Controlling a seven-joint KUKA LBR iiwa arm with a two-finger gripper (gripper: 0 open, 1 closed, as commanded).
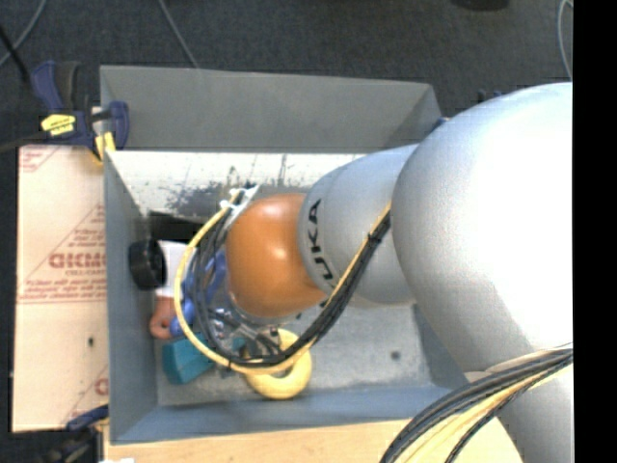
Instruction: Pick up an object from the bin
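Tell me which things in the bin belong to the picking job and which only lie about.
Job: gripper, down in the lower left of the grey metal bin; nearest it, yellow rounded thing and teal block.
Lying about, by the left wall: black round wheel-like thing; white flat piece; small orange thing.

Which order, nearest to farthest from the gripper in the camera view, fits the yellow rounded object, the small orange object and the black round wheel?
1. Yellow rounded object, beside the gripper, at the near wall.
2. Small orange object, to its left.
3. Black round wheel, by the left wall, farther up.
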